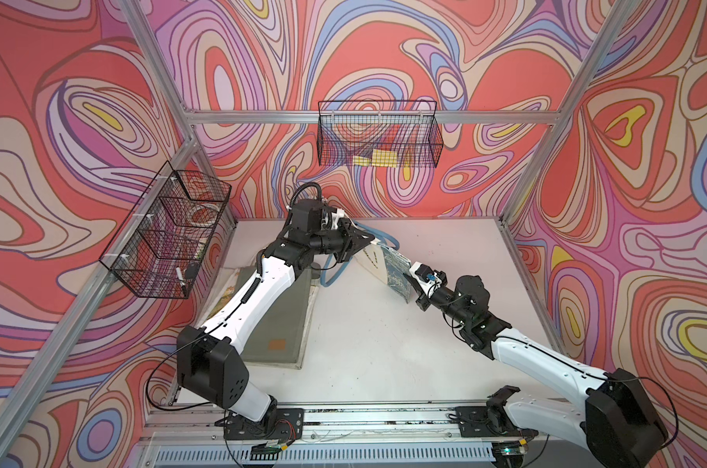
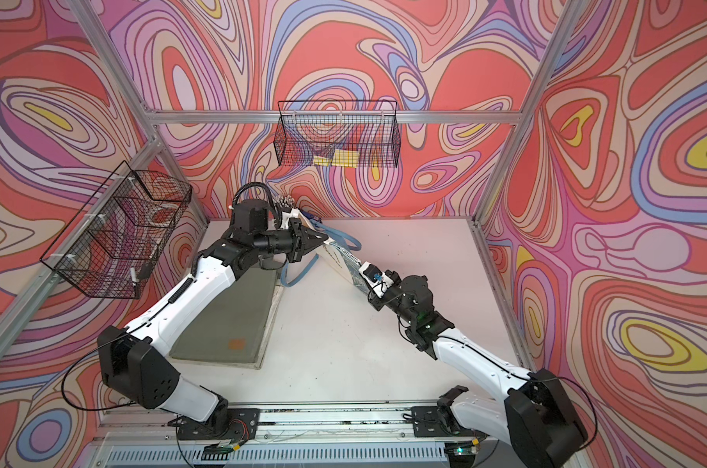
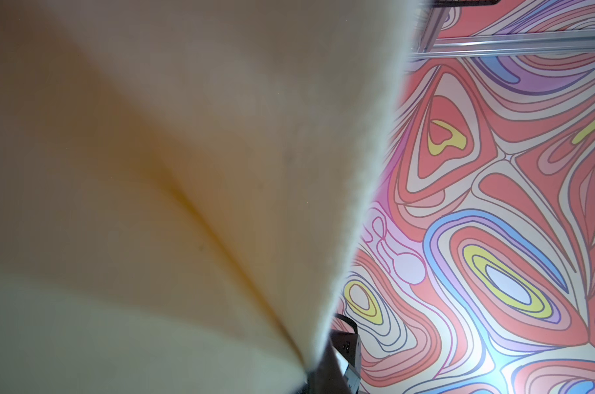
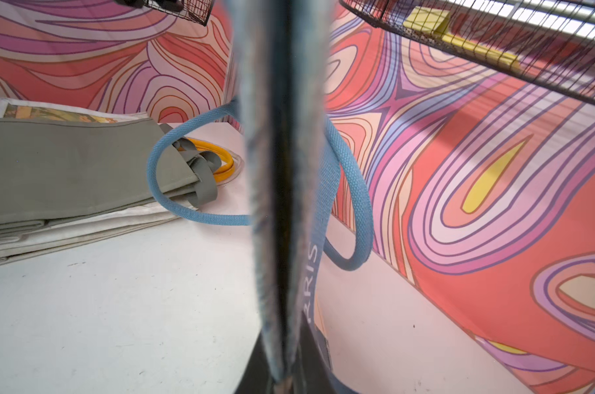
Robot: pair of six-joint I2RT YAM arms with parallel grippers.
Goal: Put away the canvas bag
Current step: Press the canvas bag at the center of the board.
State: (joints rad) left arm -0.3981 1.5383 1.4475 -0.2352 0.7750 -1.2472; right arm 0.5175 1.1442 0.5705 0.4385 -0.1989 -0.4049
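One cream, blue-printed canvas bag [image 1: 392, 263] with two blue handles [image 4: 217, 219] is hanging from left gripper [image 1: 369, 240] and right gripper [image 1: 408, 279], both clamping it, beside perhaps three folded bags [image 1: 279, 316].

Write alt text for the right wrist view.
The canvas bag, pinched edge-on in the right gripper, fills the centre, its blue rope handles looping behind. A stack of folded bags lies on the white table; a wire basket hangs on the wall.
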